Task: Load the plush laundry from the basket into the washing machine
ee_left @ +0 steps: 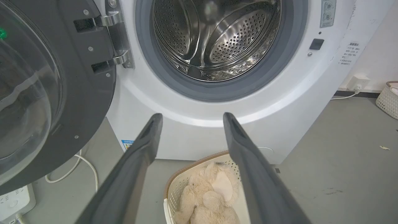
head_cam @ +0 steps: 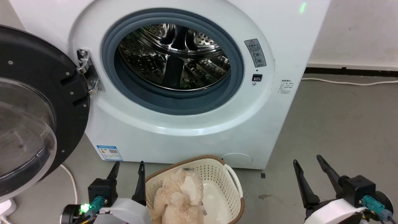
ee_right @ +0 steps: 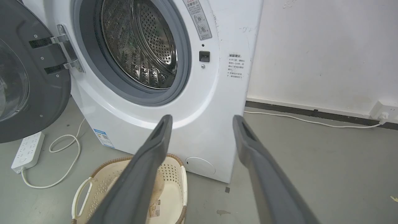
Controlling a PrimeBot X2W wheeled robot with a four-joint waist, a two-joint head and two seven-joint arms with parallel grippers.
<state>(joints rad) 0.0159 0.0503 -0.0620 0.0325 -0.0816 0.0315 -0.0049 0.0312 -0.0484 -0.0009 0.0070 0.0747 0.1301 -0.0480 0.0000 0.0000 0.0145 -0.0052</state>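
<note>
The washing machine (head_cam: 192, 130) stands in front of me with its round door (head_cam: 34, 102) swung open to the left, and the steel drum (head_cam: 174, 56) looks empty. On the floor before it sits the basket (head_cam: 217, 165), with the cream plush laundry (head_cam: 178, 196) lying in its left half. My left gripper (head_cam: 128, 168) is open just left of the basket, nothing between its fingers. In the left wrist view the open left gripper (ee_left: 192, 115) points over the plush laundry (ee_left: 208, 196) toward the drum. My right gripper (head_cam: 307, 159) is open over bare floor, right of the basket (ee_right: 102, 168).
A white power strip (ee_right: 28, 151) and a looping cable (ee_right: 65, 152) lie on the floor under the open door. Another cable (head_cam: 348, 82) runs along the right wall. A second pale basket (ee_left: 387, 99) stands far right. Grey floor stretches to the washer's right.
</note>
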